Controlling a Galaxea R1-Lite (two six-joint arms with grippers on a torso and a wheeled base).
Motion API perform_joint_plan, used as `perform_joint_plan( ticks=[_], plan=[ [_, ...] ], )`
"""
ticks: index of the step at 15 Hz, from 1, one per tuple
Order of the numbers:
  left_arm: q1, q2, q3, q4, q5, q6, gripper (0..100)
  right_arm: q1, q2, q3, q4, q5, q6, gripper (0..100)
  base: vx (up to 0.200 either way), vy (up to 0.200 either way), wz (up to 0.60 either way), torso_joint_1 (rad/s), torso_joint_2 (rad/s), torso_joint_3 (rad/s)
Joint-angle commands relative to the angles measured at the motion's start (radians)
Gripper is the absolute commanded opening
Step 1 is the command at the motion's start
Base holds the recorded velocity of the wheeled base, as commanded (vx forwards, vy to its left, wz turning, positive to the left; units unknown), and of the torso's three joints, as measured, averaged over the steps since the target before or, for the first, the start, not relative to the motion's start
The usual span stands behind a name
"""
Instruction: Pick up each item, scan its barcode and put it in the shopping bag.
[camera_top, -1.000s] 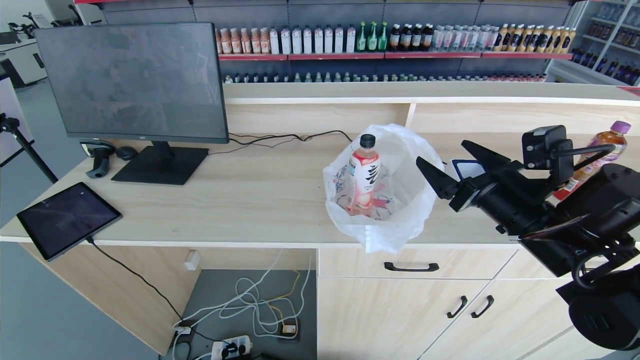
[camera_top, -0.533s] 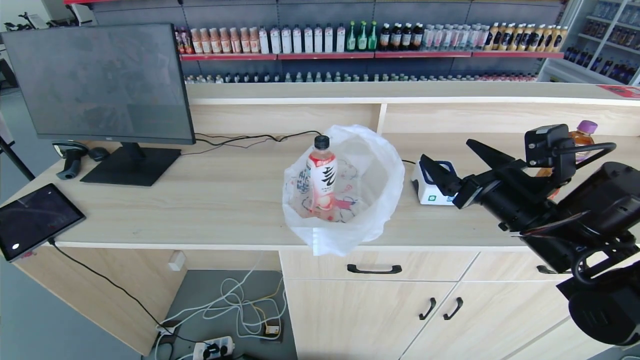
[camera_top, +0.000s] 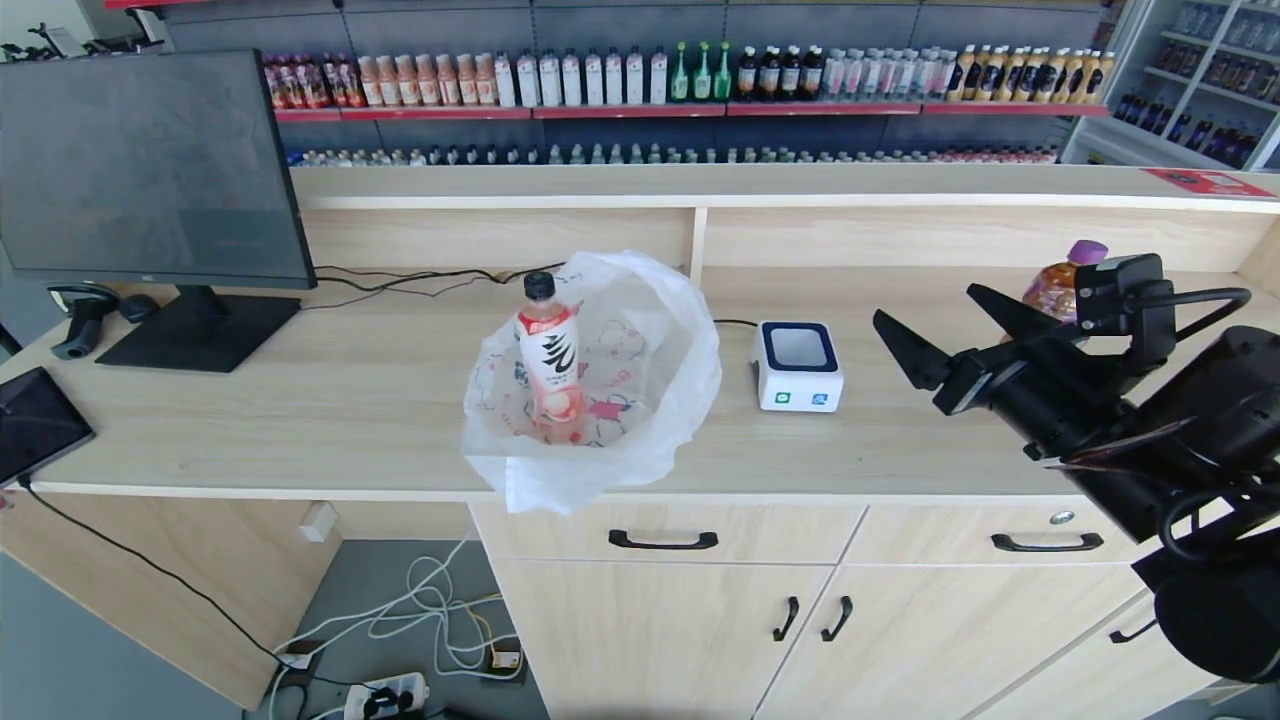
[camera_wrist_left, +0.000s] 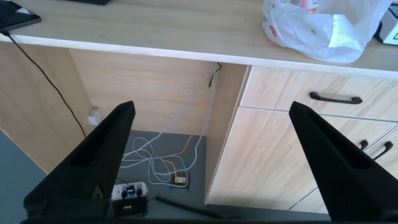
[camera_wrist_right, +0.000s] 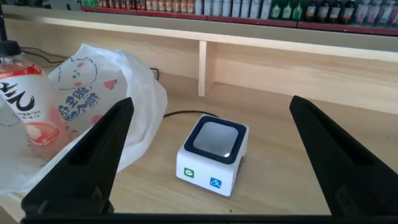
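purple-capped bottle (camera_top: 1052, 284) half hidden, tablet (camera_top: 30, 425) cropped

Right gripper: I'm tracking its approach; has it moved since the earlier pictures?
Yes: the right gripper, earlier overlapping the scanner, is now right of it.

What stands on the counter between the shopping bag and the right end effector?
The white scanner box, beside the shopping bag and ahead of the right end effector, seen in the head view.

light: bright, even | shadows: soft on counter (camera_top: 380, 400) | head view edges: bowed
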Motion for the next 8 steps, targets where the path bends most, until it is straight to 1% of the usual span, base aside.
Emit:
perform_joint_plan(
  ticks=[1, 4, 6, 8],
  plan=[
    [0.000, 0.000, 0.000, 0.000, 0.000, 0.000, 100, -0.007, 0.002, 0.017, -0.001, 0.000, -0.001, 100, 0.000, -0.200, 0.00, 0.002, 0.00, -0.002],
    [0.000, 0.000, 0.000, 0.000, 0.000, 0.002, 100, -0.014, 0.002, 0.040, -0.001, 0.000, -0.001, 100, 0.000, -0.200, 0.00, 0.004, 0.00, 0.002],
    [0.000, 0.000, 0.000, 0.000, 0.000, 0.000, 100, -0.016, -0.010, 0.147, -0.001, 0.000, -0.001, 100, 0.000, -0.200, 0.00, 0.005, 0.00, 0.000],
    [0.000, 0.000, 0.000, 0.000, 0.000, 0.002, 100, -0.033, -0.013, 0.173, -0.001, 0.002, -0.001, 100, 0.000, -0.200, 0.00, 0.000, 0.00, 0.000]
  ],
)
